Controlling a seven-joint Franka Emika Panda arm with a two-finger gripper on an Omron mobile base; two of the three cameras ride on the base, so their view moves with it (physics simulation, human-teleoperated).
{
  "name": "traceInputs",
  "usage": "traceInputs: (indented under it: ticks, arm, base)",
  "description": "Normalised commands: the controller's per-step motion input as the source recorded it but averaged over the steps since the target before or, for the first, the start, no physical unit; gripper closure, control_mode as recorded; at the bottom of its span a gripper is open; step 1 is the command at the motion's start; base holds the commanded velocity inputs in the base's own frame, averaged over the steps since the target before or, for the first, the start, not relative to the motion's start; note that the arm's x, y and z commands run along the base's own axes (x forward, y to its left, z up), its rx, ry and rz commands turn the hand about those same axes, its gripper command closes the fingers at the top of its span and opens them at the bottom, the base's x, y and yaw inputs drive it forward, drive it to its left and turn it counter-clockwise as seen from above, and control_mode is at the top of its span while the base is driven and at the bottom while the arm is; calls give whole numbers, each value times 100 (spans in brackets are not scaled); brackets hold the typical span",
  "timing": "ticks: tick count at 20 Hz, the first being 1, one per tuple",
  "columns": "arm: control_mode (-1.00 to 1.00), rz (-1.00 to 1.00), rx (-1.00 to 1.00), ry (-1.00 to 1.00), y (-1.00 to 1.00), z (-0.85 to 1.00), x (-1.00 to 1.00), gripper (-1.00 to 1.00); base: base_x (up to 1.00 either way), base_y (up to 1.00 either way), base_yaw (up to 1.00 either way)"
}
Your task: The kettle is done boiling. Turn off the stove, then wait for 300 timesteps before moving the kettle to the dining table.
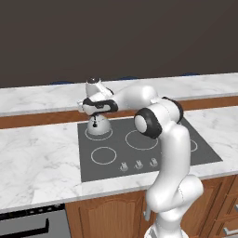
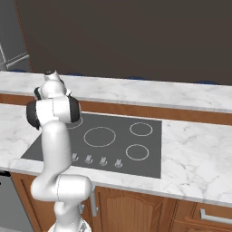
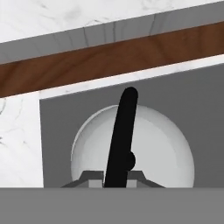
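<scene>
The silver-grey kettle (image 1: 98,126) stands on the back-left burner of the dark stove (image 1: 139,155). My gripper (image 1: 96,116) reaches down onto it from above. In the hand view the kettle (image 3: 166,148) lies right below, and its black arched handle (image 3: 122,131) runs between my gripper's (image 3: 114,177) two tips, which are shut on it. A row of small grey knobs (image 1: 138,164) lines the stove's front edge. Behind the stove (image 2: 118,149), past a brown wood band, runs the marble dining table (image 1: 46,97) (image 2: 158,93). In the right base view my arm hides the kettle.
Marble counter (image 1: 37,158) flanks the stove on both sides, with wooden cabinet doors (image 1: 107,216) under it and an oven (image 1: 28,223) at the lower left. Blue chair tops (image 1: 125,78) peek over the table's far edge. A grey appliance (image 2: 9,45) stands far left.
</scene>
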Motion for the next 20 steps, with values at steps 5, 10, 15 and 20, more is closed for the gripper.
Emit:
traceInputs:
  ticks: [5, 10, 15, 20]
  arm:
    - [-100, -10, -1, 0, 0, 38, -15, 100]
    - [-100, -9, -1, 0, 0, 32, -25, 100]
    - [-100, -9, 0, -3, 0, 28, -39, 100]
    - [-100, -9, 0, -6, -10, 24, -49, 100]
  base:
    - [0, 0, 0]
    - [0, 0, 0]
    - [0, 0, 0]
    - [0, 0, 0]
